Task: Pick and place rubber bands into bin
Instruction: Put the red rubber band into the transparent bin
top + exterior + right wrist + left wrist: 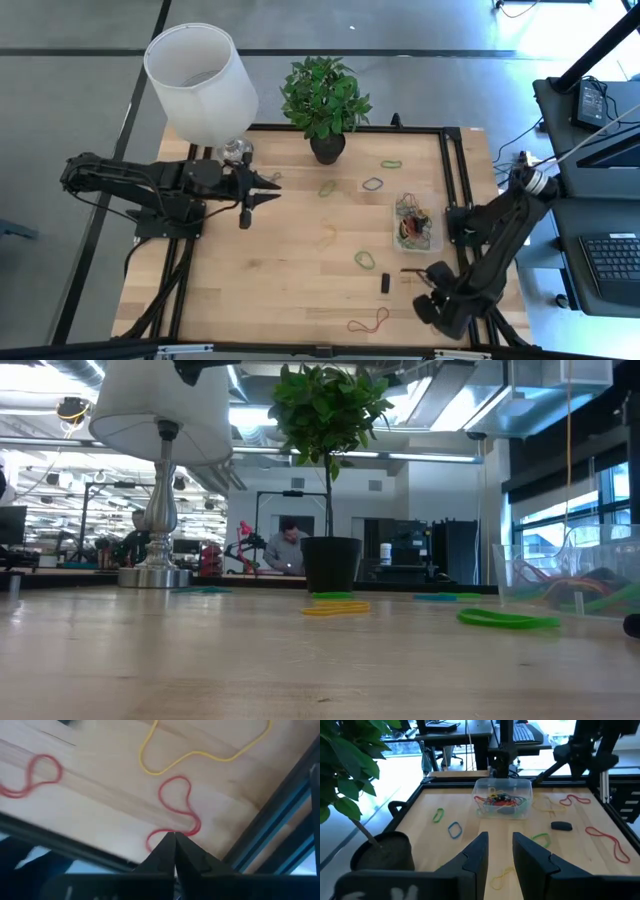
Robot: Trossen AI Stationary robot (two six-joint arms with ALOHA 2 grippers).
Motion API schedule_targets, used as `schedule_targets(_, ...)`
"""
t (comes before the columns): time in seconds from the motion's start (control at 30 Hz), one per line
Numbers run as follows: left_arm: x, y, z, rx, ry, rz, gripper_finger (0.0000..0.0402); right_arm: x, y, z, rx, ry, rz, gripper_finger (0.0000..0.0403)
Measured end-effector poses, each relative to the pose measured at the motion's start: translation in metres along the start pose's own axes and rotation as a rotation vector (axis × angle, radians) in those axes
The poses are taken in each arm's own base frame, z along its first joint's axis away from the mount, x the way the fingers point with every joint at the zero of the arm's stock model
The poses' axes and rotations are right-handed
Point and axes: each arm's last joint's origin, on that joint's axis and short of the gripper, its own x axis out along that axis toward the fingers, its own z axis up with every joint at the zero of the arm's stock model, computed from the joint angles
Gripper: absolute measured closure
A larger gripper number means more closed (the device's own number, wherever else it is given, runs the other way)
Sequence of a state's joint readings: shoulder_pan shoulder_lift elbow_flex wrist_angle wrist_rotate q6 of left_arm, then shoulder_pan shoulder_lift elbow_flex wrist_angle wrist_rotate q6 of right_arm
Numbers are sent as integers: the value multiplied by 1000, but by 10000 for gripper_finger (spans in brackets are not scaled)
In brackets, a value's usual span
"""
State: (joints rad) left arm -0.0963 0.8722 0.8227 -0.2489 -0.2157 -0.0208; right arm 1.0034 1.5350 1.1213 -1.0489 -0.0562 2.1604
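Clear plastic bin (432, 222) holds tangled thin rubber bands (411, 222)

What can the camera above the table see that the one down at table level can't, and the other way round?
Only the high view shows both arms: the left gripper open near the lamp, the right gripper by the front edge, plus a red band and a small black block. Only the low view shows the room behind, with a person at a desk. Both show the lamp, the plant, the bin of bands and a green band on the table.
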Motion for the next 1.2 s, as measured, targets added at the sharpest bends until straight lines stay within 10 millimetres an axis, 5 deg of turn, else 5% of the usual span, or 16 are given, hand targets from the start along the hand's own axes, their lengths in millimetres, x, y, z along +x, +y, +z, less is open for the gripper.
schedule_targets(0.47,0,0,5,-29,-50,-1,315,56,5,-3,-128,-58,-99,266)
schedule_targets(0.67,0,0,9,-40,-95,-3,315,82,-7,7,-125,-58,-97,248)
schedule_targets(0.93,0,0,11,-60,-116,-4,315,98,-18,16,-126,-50,-83,275)
schedule_targets(1.2,0,0,11,-52,-116,4,315,100,-18,17,-124,-45,-75,379)
